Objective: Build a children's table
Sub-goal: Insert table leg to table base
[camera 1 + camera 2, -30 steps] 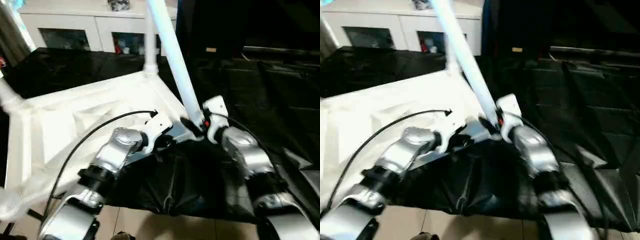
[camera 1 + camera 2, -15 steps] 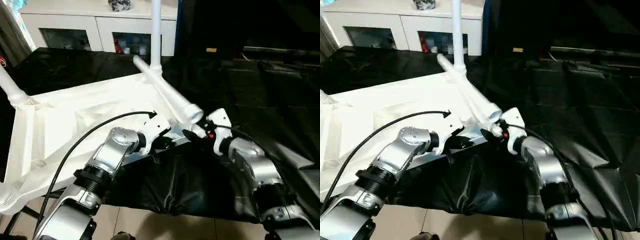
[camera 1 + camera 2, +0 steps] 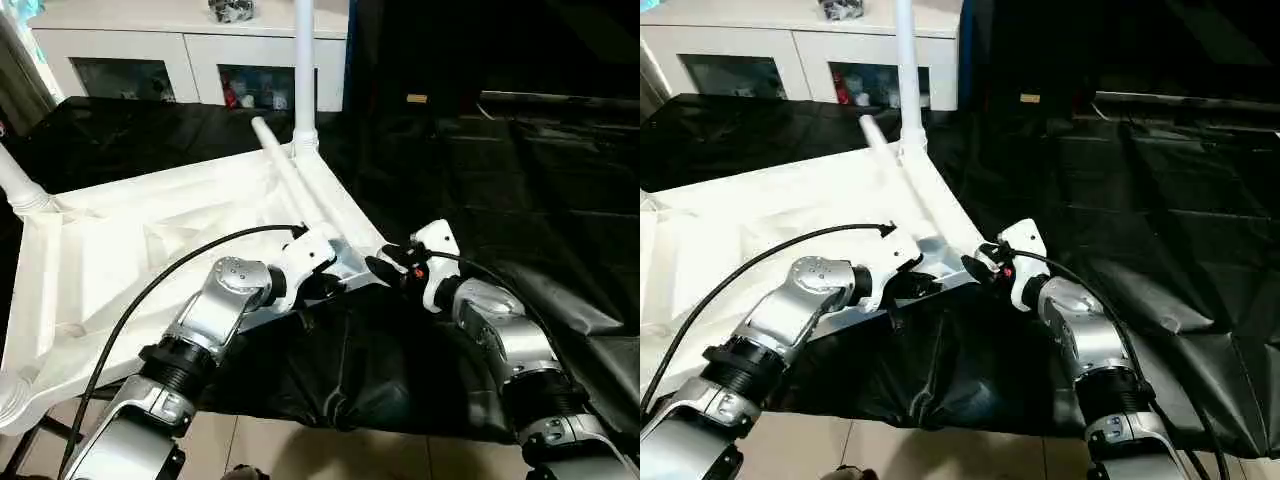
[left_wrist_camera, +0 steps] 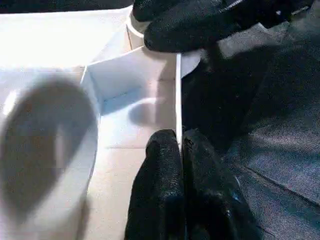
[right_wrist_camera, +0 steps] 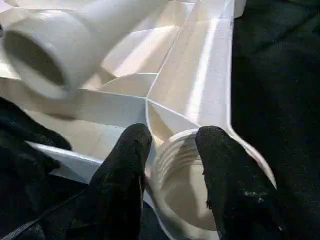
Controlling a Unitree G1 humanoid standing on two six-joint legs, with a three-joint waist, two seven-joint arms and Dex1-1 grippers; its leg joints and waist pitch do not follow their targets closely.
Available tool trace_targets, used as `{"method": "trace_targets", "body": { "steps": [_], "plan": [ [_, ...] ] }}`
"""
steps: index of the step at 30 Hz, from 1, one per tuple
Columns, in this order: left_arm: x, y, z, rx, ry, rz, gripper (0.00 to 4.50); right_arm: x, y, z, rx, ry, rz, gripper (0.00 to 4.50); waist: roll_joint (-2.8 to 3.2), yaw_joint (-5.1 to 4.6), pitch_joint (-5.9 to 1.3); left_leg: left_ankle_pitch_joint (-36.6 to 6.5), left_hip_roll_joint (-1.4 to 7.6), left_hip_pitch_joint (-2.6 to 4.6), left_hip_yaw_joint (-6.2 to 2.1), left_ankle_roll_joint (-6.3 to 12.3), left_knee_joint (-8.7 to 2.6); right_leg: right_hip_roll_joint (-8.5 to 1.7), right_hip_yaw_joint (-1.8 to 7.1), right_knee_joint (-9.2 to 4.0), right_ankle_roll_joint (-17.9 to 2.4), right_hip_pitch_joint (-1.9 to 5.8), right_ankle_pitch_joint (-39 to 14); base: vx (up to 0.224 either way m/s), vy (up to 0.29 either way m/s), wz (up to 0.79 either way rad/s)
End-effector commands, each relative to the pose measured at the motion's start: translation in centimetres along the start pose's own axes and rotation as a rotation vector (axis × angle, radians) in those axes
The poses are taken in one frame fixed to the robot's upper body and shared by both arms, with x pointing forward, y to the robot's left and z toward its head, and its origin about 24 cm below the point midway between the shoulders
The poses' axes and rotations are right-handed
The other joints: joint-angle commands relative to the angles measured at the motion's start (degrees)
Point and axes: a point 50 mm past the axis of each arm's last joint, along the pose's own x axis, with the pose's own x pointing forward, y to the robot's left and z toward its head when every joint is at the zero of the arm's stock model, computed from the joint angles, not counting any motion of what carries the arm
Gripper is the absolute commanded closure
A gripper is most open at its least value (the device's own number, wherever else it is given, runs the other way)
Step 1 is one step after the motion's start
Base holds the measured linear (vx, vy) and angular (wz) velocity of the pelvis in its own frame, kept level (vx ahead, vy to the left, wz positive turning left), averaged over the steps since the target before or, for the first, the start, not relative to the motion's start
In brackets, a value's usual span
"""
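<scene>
The children's table's white tabletop [image 3: 120,260] lies underside up on the black-covered work table. One leg [image 3: 304,70] stands upright in the far corner socket and another [image 3: 18,182] at the left corner. A loose leg [image 3: 300,190] lies along the tabletop's right side, its flared end [image 5: 40,55] toward me. My left gripper [image 4: 180,145] is shut on the thin rim of the tabletop near its near right corner. Beside it, my right gripper [image 5: 172,135] is at the threaded corner socket [image 5: 180,170], fingers apart on either side of the socket's wall.
Wrinkled black cloth [image 3: 480,180] covers the work table to the right and hangs over its front edge below my arms. A white cabinet [image 3: 190,50] stands behind the table. A black cable [image 3: 150,290] arcs over my left forearm.
The leg that rose steeply by my right gripper has come down flat onto the tabletop. My right gripper has moved to the corner socket and its fingers have narrowed. The left gripper kept its grip.
</scene>
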Motion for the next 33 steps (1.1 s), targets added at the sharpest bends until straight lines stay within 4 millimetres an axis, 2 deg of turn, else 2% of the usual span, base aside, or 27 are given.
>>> {"method": "trace_targets", "body": {
  "steps": [1,6,7,8,9,10,11,13,15,17,19,22,23,24,25,27,28,29,31,33],
  "plan": [
    [-0.8,0.1,1.7,0.024,-0.131,0.009,4.5,-0.4,-0.6,0.1,0.028,-0.005,-0.045,2.48,-0.74,0.23,-3.93,-12.12,0.32,1.43,0.32,0.96,-3.31,-2.37,0.4,-4.68,-12.35,2.19,-5.65,0.0,0.0,0.0],
    [-0.9,-0.2,2.0,0.036,-0.153,0.014,4.5,-0.5,-1.0,0.7,0.025,-0.035,-0.067,2.15,-0.72,0.26,-3.92,-11.23,0.33,1.45,0.35,1.34,-3.28,-2.24,0.34,-4.54,-12.76,2.21,-3.57,0.0,0.0,0.0],
    [-0.9,-0.3,2.1,0.032,-0.157,0.01,4.22,-0.5,-1.0,0.8,0.026,-0.035,-0.067,1.96,-0.66,0.29,-3.97,-11.07,0.36,1.47,0.34,1.35,-3.27,-2.29,0.35,-4.5,-12.76,2.27,-3.4,0.0,0.0,0.0],
    [-1.0,-0.4,2.3,0.023,-0.162,0.003,4.22,-0.5,-1.0,0.8,0.026,-0.035,-0.068,1.96,-0.65,0.28,-3.99,-10.98,0.35,1.48,0.37,1.39,-3.23,-2.26,0.37,-4.49,-12.81,2.24,-3.18,0.0,0.0,0.0],
    [-1.2,-0.6,2.7,0.029,-0.175,-0.022,3.94,-0.5,-1.0,0.7,0.021,-0.032,-0.075,1.91,-0.61,0.39,-4.06,-10.53,0.39,1.52,0.37,1.39,-3.18,-2.31,0.37,-4.37,-13.02,2.3,-2.51,0.0,0.0,0.0],
    [-1.3,-0.7,2.7,0.03,-0.177,-0.026,3.94,-0.5,-1.0,0.7,0.021,-0.031,-0.076,1.91,-0.57,0.44,-4.1,-10.2,0.3,1.51,0.45,1.44,-3.07,-2.24,0.39,-4.32,-13.28,2.25,-1.92,0.0,0.0,0.0],
    [-1.5,-0.7,3.0,0.034,-0.192,-0.022,3.86,-0.6,-1.0,0.6,0.021,-0.029,-0.076,1.67,-0.27,0.58,-4.25,-9.35,0.49,1.57,0.32,1.48,-3.12,-2.25,0.32,-4.12,-13.78,2.28,-0.24,0.0,0.0,0.0],
    [-2.4,-0.8,4.1,0.035,-0.237,-0.03,3.78,-0.6,-0.8,0.4,0.024,-0.026,-0.076,1.56,-0.44,0.69,-4.11,-9.09,0.58,1.52,0.42,1.82,-3.05,-2.1,0.22,-3.83,-14.58,2.25,2.38,0.0,0.0,0.0],
    [-3.0,-0.9,4.9,0.03,-0.269,-0.038,3.48,-0.6,-0.8,0.3,0.028,-0.024,-0.075,1.39,-0.5,0.7,-4.04,-9.84,0.5,1.56,0.48,1.89,-3.05,-2.09,0.23,-3.96,-14.39,2.26,1.01,0.0,0.0,0.0],
    [-3.3,-0.9,5.5,0.028,-0.293,-0.042,3.43,-0.7,-0.7,0.2,0.029,-0.022,-0.074,1.19,-0.63,0.64,-3.96,-10.25,0.44,1.58,0.53,1.68,-3.07,-2.07,0.28,-4.05,-13.95,2.28,-0.31,0.0,0.0,0.0],
    [-3.9,-0.7,7.0,-0.005,-0.357,-0.034,3.18,-0.6,-0.6,0.1,0.033,-0.02,-0.072,1.04,-0.62,0.58,-3.92,-10.83,0.4,1.65,0.53,1.19,-3.07,-2.11,0.3,-4.19,-13.59,2.21,-2.05,0.0,0.0,0.0],
    [-4.1,0.4,8.2,-0.037,-0.381,0.052,3.0,-0.6,-0.6,0.1,0.029,-0.02,-0.072,0.85,-0.63,0.53,-3.8,-11.98,0.33,1.77,0.6,0.65,-3.02,-1.91,0.37,-4.39,-13.19,2.04,-3.47,0.0,0.0,0.0],
    [-4.2,1.0,8.5,-0.062,-0.38,0.1,2.95,-0.6,-0.6,0.2,0.03,-0.021,-0.072,0.76,-0.68,0.59,-3.78,-12.0,0.3,1.71,0.54,0.62,-3.03,-2.0,0.36,-4.4,-13.04,2.13,-3.77,0.0,0.0,0.0],
    [-4.1,1.8,8.7,-0.091,-0.366,0.171,2.65,-0.6,-0.6,0.2,0.03,-0.021,-0.072,0.54,-0.72,0.58,-3.77,-12.0,0.28,1.65,0.49,0.42,-3.06,-2.02,0.32,-4.41,-12.71,2.2,-4.24,0.0,0.0,0.0],
    [-4.1,2.7,8.8,-0.125,-0.348,0.241,2.65,-0.5,-0.6,0.3,0.03,-0.022,-0.071,0.54,-0.82,0.43,-3.76,-12.1,0.18,1.65,0.53,0.3,-2.97,-1.86,0.34,-4.42,-12.27,2.2,-4.46,0.0,0.0,0.0],
    [-4.0,4.6,8.7,-0.201,-0.307,0.38,2.58,-0.4,-0.5,0.3,0.033,-0.025,-0.068,0.42,-0.86,0.51,-3.87,-11.16,-0.03,1.49,0.37,0.52,-2.85,-2.01,0.31,-4.45,-11.66,2.46,-4.12,0.0,0.0,0.0],
    [-4.0,4.6,8.7,-0.201,-0.307,0.38,2.5,-0.4,-0.5,0.3,0.033,-0.025,-0.068,0.33,-0.99,0.44,-3.9,-10.61,-0.2,1.41,0.44,0.59,-2.74,-1.86,0.34,-4.45,-11.37,2.46,-3.68,0.0,0.0,0.0],
    [-3.9,5.5,8.4,-0.242,-0.274,0.441,2.37,-0.4,-0.4,0.4,0.033,-0.026,-0.066,0.23,-0.7,0.5,-4.0,-10.16,-0.21,1.42,0.31,0.65,-2.71,-1.96,0.29,-4.35,-11.42,2.56,-3.18,0.0,0.0,0.0],
    [-3.8,6.0,8.1,-0.275,-0.248,0.476,2.24,-0.4,-0.4,0.4,0.032,-0.026,-0.067,0.1,-0.81,0.41,-4.05,-9.84,-0.22,1.39,0.3,0.83,-2.68,-1.89,0.27,-4.37,-11.49,2.55,-2.35,0.0,0.0,0.0],
    [-3.1,7.0,7.2,-0.394,-0.191,0.533,2.18,-0.4,-0.4,0.4,0.032,-0.028,-0.068,0.03,-0.69,0.54,-4.36,-7.9,-0.28,1.36,0.26,1.63,-2.41,-1.83,0.18,-3.95,-12.76,2.76,1.96,0.0,0.0,0.0]
  ]
}}
